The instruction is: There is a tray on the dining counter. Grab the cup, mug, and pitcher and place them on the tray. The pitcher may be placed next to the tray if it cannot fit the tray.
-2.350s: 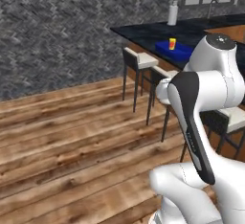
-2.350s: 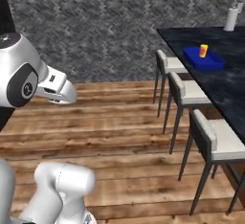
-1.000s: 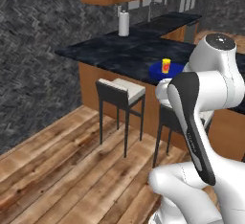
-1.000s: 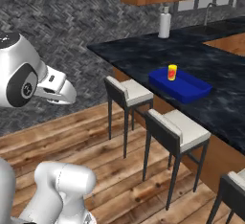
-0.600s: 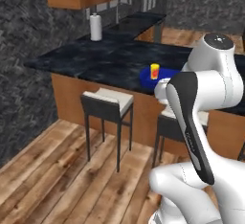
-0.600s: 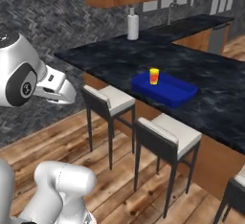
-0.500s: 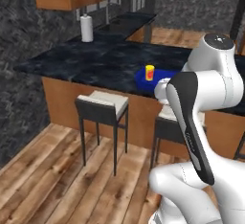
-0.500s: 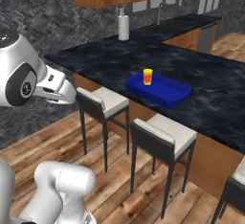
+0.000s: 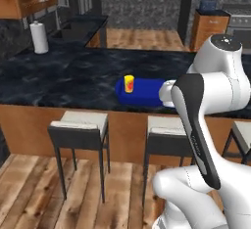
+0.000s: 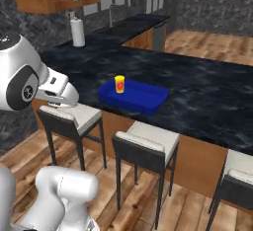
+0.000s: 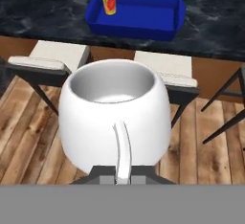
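Note:
My gripper [image 11: 118, 176] is shut on the white mug [image 11: 115, 117], which hangs upright over the wooden floor with its handle towards the camera. Ahead on the black marble dining counter [image 9: 63, 76] [image 10: 207, 96] [image 11: 43, 7] lies the blue tray [image 9: 147, 92] [image 10: 141, 96] [image 11: 143, 15]. The yellow cup [image 9: 129, 83] [image 10: 119, 84] [image 11: 109, 0] stands upright in the tray's left end. The gripper and mug are well short of the counter, above the stools. The pitcher is out of view.
Two cushioned stools [image 9: 81, 123] [image 9: 166, 127] [image 10: 69, 116] [image 10: 148, 138] stand against the counter's front, below the tray. A paper towel roll [image 9: 39, 37] [image 10: 77, 32] stands at the counter's far left. Wooden floor lies between me and the stools.
The base has driven and turned, so the whole scene shifted: the counter with tray and cup now lies straight ahead and closer. The arm keeps its pose.

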Controlling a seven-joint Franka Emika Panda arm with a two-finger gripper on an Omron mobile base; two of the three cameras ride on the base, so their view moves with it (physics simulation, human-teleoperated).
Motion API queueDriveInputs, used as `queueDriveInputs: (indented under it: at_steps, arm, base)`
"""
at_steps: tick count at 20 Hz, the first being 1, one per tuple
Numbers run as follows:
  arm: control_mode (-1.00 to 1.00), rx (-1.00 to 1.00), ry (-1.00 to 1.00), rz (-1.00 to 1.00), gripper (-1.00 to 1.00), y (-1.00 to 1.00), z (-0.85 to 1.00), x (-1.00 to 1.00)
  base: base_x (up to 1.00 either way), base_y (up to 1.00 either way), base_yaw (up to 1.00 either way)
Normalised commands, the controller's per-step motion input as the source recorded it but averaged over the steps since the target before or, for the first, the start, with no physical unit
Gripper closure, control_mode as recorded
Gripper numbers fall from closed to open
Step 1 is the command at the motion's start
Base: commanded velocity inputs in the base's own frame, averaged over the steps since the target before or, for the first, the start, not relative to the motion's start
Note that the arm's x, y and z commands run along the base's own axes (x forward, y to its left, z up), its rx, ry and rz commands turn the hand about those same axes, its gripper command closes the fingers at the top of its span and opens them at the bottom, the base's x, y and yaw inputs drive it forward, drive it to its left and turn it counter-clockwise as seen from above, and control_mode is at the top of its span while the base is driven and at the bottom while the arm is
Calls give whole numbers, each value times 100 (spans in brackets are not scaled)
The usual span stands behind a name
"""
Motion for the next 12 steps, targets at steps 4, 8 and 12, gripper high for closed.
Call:
queueDriveInputs:
  at_steps: [4,8,12]
  arm:
    - [100,0,0,0,100,0,0,0]
    - [100,0,0,0,100,0,0,0]
    - [100,0,0,0,100,0,0,0]
  base:
    - [63,47,-41]
    - [64,55,-38]
    - [62,48,-36]
